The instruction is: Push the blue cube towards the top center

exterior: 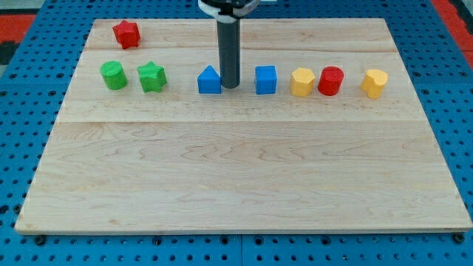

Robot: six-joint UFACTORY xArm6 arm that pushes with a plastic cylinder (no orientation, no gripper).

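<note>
Camera view: the small blue cube [266,80] sits square and upright on the pale wooden board [244,177], its top face lighter than its front. My tip [230,86] is down just to the cube's left, between it and the blue triangular block [210,80]. I carry no pincer, only the dark rod. Right of the cube: yellow block [301,82], red cylinder [330,80], another yellow block [374,83]. Far left of the cube: green star [152,77], green cylinder [113,75], red star [126,34].
</note>
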